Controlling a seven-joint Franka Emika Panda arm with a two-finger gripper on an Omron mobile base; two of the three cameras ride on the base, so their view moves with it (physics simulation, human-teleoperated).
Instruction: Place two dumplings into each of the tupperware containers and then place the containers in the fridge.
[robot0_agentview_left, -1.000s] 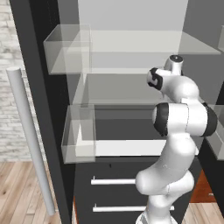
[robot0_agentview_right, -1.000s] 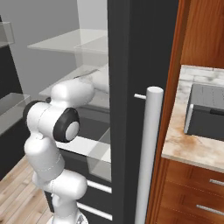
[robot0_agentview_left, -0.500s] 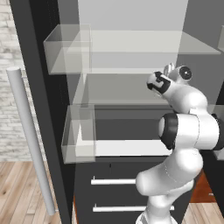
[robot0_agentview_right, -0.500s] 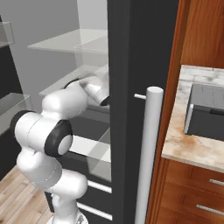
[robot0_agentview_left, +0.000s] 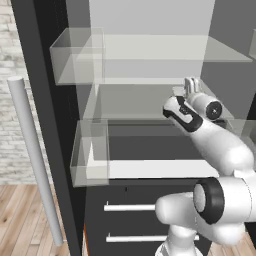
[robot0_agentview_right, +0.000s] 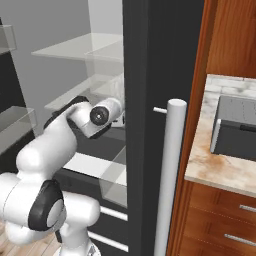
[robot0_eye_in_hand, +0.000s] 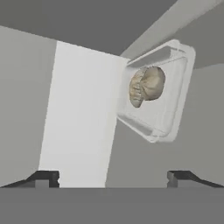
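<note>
Reaching forward into the fridge (robot0_agentview_left: 45, 125), the arm stretches nearly level over a glass shelf (robot0_agentview_left: 150, 100). Its pincer (robot0_eye_in_hand: 113, 177) stands released (fingertips wide apart), just short of a tupperware container (robot0_eye_in_hand: 175, 109) holding dumplings (robot0_eye_in_hand: 146, 85) on that shelf.

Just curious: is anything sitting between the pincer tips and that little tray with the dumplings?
No, just bare grey shelf between the pincer and the tray holding the dumplings, in the hand view.
</note>
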